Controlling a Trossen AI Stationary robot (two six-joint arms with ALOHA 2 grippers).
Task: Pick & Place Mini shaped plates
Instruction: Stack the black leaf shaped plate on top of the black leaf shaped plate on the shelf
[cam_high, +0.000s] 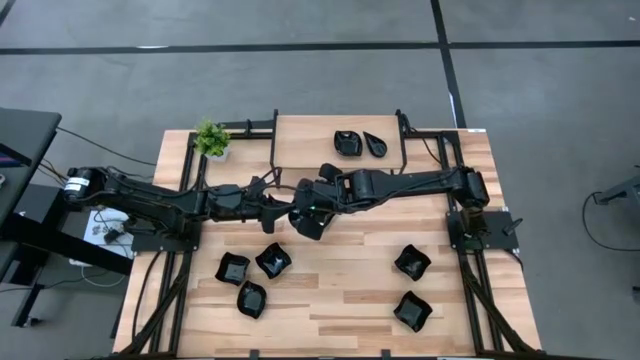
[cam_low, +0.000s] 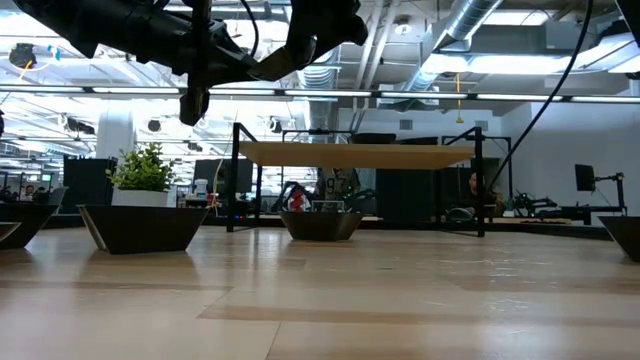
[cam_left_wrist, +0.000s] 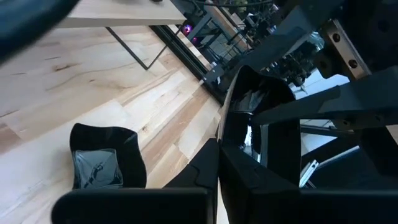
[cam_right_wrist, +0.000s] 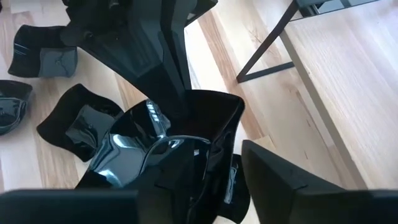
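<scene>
Two arms meet at the centre of the high frame, above my worktop (cam_high: 340, 305). My left gripper (cam_high: 283, 213), reaching in from the left, has its jaws clamped on the rim of a glossy black plate (cam_right_wrist: 168, 146) held in the air. My right gripper (cam_high: 308, 218) comes in from the right, its jaws parted around that same plate; whether they grip it, I cannot tell. Three plates (cam_high: 255, 276) lie at lower left, two plates (cam_high: 412, 287) at lower right. Two more (cam_high: 360, 144) rest on the raised shelf (cam_high: 300, 140) at top centre, a potted plant (cam_high: 211, 139) at its left.
</scene>
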